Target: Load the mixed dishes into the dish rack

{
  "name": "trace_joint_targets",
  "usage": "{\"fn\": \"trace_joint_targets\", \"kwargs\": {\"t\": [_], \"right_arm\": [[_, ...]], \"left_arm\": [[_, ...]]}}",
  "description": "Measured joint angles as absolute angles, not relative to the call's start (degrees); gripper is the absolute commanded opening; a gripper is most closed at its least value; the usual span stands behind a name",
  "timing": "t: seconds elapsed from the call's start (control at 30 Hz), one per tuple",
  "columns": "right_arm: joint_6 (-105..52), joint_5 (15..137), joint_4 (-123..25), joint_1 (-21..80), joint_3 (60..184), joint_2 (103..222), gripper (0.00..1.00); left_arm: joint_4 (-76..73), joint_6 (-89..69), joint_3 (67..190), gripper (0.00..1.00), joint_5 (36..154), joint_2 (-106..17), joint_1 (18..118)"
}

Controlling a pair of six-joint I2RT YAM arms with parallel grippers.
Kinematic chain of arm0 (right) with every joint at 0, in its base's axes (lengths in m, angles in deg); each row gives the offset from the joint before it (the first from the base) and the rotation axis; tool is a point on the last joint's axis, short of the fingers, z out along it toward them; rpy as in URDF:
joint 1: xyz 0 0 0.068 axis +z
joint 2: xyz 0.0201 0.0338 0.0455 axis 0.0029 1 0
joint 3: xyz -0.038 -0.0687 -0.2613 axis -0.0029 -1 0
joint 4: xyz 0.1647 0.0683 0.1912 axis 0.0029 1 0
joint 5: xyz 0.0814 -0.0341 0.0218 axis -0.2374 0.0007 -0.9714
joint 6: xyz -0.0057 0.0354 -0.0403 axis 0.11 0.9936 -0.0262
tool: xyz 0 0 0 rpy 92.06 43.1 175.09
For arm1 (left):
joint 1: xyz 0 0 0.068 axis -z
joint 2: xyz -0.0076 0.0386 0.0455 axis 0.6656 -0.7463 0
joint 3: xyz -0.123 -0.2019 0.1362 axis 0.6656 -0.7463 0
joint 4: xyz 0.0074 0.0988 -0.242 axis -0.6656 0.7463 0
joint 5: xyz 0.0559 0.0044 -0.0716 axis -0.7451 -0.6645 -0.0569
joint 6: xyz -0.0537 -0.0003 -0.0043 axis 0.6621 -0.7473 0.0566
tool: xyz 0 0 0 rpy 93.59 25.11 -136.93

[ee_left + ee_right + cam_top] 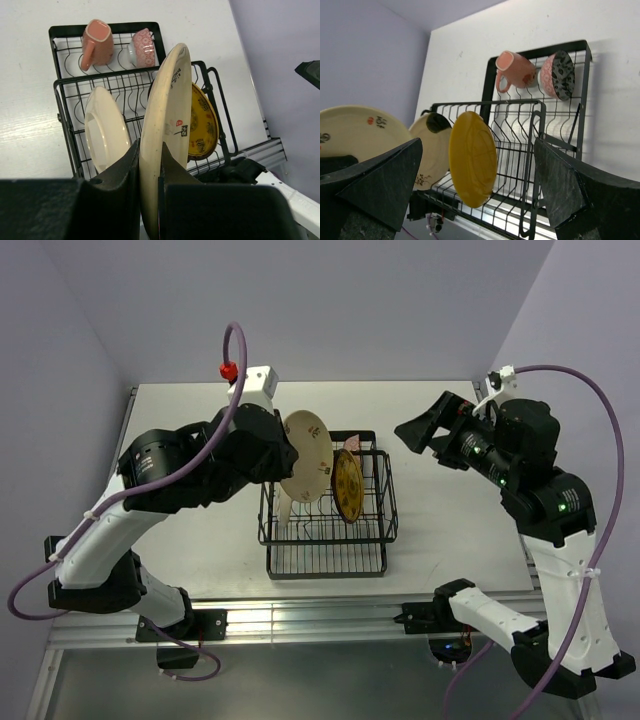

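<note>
Markings: the held cream plate point(162, 125) carries black brush characters and small red stamps on its face; none readable. The yellow plate point(202, 122) has a dark printed pattern, not legible. The second cream plate point(432, 150) has a black blot and brownish marks.

Left gripper point(150, 150): fingers pinched tight on the side rim of the held cream plate, which stands on edge. In the top view it sits over the 11 o'clock corner of the rack point(328, 550).

Right gripper point(420, 420): jaws spread wide, nothing between them. It is at 2 o'clock from the rack, well apart, over the white table point(450, 530).

Rack contents:
- Second cream plate, upright in the prongs on the 9 o'clock side, back toward the left wrist camera.
- Yellow plate, upright on the 3 o'clock side, just beside the held plate.
- 12 o'clock end: pink mug point(97, 42) and bowl point(141, 47), side by side. The bowl is tipped on edge, with pink pattern and a dark speckled side.
</note>
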State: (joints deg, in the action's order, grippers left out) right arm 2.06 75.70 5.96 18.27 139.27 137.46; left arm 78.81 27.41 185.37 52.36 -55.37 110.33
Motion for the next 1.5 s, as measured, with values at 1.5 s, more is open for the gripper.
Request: {"fn": "trace_joint_targets", "kwargs": {"t": [1.5], "right_arm": [[10.04,107.98,16.30,60.94,139.99,149.48,0.79]], "left_arm": [[79.20,25.77,176.73,0.00,49.76,-59.85,108.86]]}}
